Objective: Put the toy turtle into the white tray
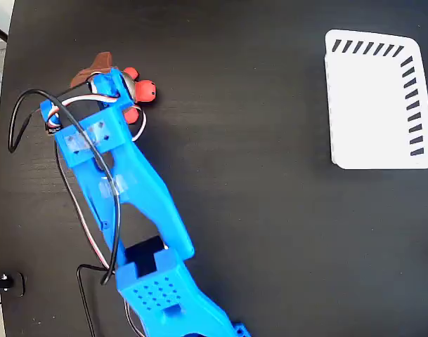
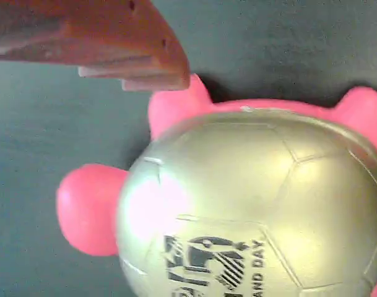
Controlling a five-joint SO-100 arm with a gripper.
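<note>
Directly beneath pincer (image 1: 105, 74): toy turtle (image 2: 250, 204).

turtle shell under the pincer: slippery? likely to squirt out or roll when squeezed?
Probably somewhat slippery: the toy turtle has a smooth domed shell with a bright glare patch in the wrist view, so a finger landing high on the curve may slide off. Rolling seems unlikely, since its legs splay out around it. It looks small, hollow and probably light, so a nudge could shift it.
</note>
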